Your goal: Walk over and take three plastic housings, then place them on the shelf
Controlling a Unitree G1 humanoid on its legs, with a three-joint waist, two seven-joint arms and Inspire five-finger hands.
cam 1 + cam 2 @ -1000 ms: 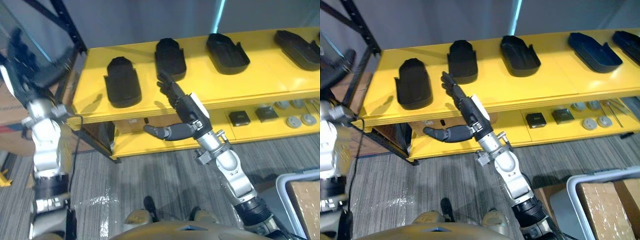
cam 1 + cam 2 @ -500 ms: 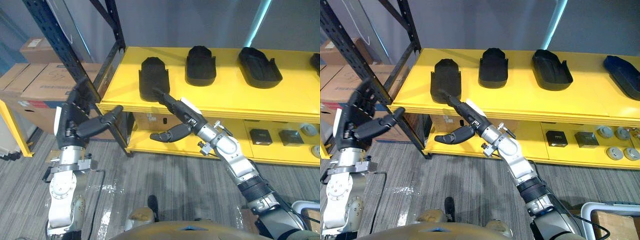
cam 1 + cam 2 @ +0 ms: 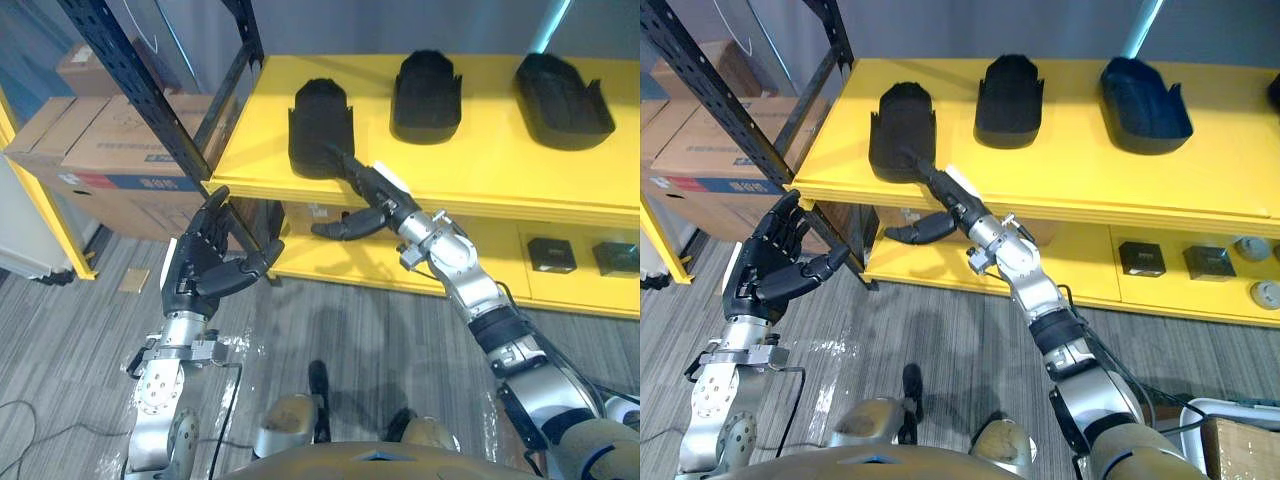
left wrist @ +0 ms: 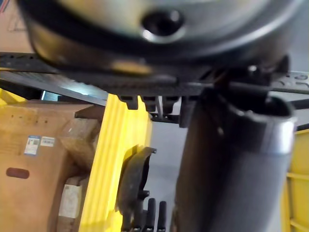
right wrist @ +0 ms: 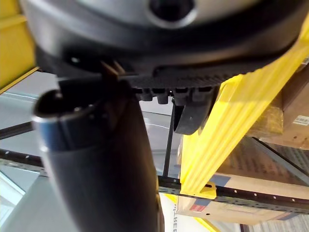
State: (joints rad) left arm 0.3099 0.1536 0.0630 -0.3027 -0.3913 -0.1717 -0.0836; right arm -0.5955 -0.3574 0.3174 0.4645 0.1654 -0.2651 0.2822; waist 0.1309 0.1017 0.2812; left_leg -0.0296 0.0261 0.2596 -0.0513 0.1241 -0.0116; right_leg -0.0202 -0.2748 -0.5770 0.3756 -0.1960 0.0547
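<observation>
Looking down at the yellow shelf [image 3: 480, 165], I see four black housings in a row on its top level: the left housing [image 3: 320, 128], the middle housing [image 3: 427, 95], the right housing [image 3: 563, 88] and one more beyond it, all well apart from each other. My right hand [image 3: 378, 200] is stretched toward the left housing, fingers straight, thumb spread below the shelf's front edge, pinching nothing. The fingertips lie at the housing's near end; I cannot tell if they touch. My left hand [image 3: 205, 262] is held level beside the dark rack post [image 3: 150, 90], fingers spread, empty.

I judge these housings to be light, stiff, hollow shells with smooth and probably slippery walls. They should not crush, but could skate on the glossy shelf if nudged. I would take the left one across its side walls or hook the raised rim at its near end.

Room is tight on the left: the post and the boxes [image 3: 110, 165] crowd that side. Small parts sit on the lower shelf [image 3: 580, 295]. Grey carpet [image 3: 360, 330] lies underfoot.
</observation>
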